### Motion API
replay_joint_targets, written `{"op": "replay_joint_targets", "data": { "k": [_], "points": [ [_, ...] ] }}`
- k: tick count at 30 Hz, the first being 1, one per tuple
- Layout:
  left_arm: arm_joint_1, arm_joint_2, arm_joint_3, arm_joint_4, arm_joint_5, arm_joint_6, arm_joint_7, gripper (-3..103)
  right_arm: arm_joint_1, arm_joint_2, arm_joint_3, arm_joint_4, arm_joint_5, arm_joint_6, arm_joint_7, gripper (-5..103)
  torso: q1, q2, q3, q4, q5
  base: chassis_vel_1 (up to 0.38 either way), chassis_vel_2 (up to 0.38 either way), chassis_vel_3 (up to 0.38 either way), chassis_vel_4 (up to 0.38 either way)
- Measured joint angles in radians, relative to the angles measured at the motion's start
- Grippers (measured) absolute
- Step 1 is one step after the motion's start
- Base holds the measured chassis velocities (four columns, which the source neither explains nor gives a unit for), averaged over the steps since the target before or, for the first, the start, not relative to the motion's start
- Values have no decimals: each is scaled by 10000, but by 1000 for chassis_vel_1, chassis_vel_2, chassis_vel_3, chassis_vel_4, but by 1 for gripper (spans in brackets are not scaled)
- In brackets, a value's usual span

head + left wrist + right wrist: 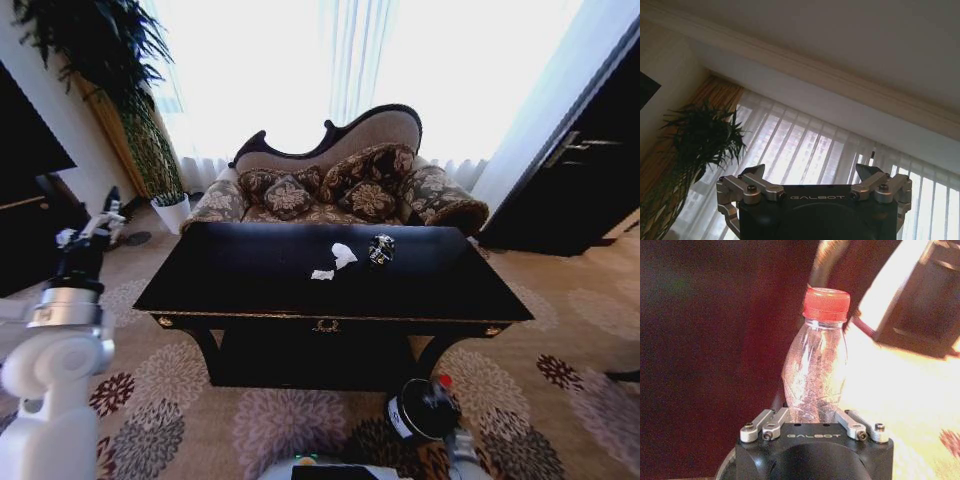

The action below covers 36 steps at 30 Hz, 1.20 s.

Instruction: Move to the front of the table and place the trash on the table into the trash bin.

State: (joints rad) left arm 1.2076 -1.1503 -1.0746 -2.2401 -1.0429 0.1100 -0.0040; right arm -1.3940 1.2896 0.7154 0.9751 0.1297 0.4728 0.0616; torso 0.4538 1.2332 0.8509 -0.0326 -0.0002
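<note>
The glossy black table [250, 290] stands right in front of me. On its top lies the trash: a white crumpled paper [343, 255], a smaller white scrap [322, 274] and a dark crumpled wrapper [381, 249]. The black trash bin [412, 415] with a whitish side patch stands on the carpet by the table's near right leg. My right gripper [811, 416] is shut on the base of a clear plastic bottle [816, 370] with a red cap [444, 381], held low beside the bin. Raised at the far left, my left gripper [100, 222] [812, 170] points upward, open with nothing in it.
A patterned sofa [340, 190] stands behind the table under bright curtained windows. A tall plant [110, 60] and a white pot [172, 212] are at the back left, next to a dark cabinet [25, 210]. Dark doors [590, 160] close off the right. Patterned carpet surrounds the table.
</note>
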Motion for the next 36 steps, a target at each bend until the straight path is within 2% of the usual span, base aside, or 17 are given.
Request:
{"op": "replay_joint_targets", "data": {
  "k": [6,7,11,13,17,26,28,29,31,33,34,36],
  "points": [
    [-107,76,-104,-311,-90,4,-114,100,212,174,-31,-318,360,-285,99,22,1,0,0,2,2,0,0,0,0],
    [-132,46,-143,-378,-89,5,-140,100,304,202,-119,-478,724,-310,104,22,0,0,0,0,2,0,0,0,0],
    [-8,-83,-308,-499,-147,-58,-236,100,662,198,-226,-856,1114,-316,121,22,0,0,0,1,-1,0,0,0,0],
    [47,-101,-389,-587,-286,-106,-310,100,780,190,-237,-967,1128,-316,121,22,0,0,0,3,-2,0,0,0,0],
    [168,100,-860,-1091,-1146,-95,-596,100,1284,171,-238,-1492,1136,-186,53,22,0,0,0,2,1,0,0,0,0],
    [-50,307,-799,-1245,-1190,93,-703,100,2021,223,-287,-2075,1088,-176,3,20,1,0,1,1,0,0,0,0,0],
    [-33,256,-685,-1300,-1167,142,-707,100,2130,223,-308,-2095,1011,-250,-46,31,1,0,0,2,-1,0,0,0,0],
    [-39,239,-661,-1337,-1167,158,-713,100,2158,219,-298,-2105,854,-257,-74,31,1,0,0,2,0,0,0,0,0],
    [-84,219,-623,-1404,-1167,188,-741,100,2193,180,-220,-2186,382,-238,-115,42,0,0,0,2,0,0,0,0,0],
    [-98,212,-605,-1424,-1169,200,-747,100,2198,162,-194,-2221,268,-213,-125,42,0,0,0,2,0,0,0,0,0],
    [-116,196,-559,-1449,-1169,218,-753,100,2190,111,-154,-2286,102,-180,-144,52,0,0,0,1,-1,0,0,0,0],
    [-122,176,-529,-1463,-1169,223,-753,100,2164,83,-146,-2294,88,-180,-152,52,1,-1,1,1,0,0,0,0,0]
  ]
}}
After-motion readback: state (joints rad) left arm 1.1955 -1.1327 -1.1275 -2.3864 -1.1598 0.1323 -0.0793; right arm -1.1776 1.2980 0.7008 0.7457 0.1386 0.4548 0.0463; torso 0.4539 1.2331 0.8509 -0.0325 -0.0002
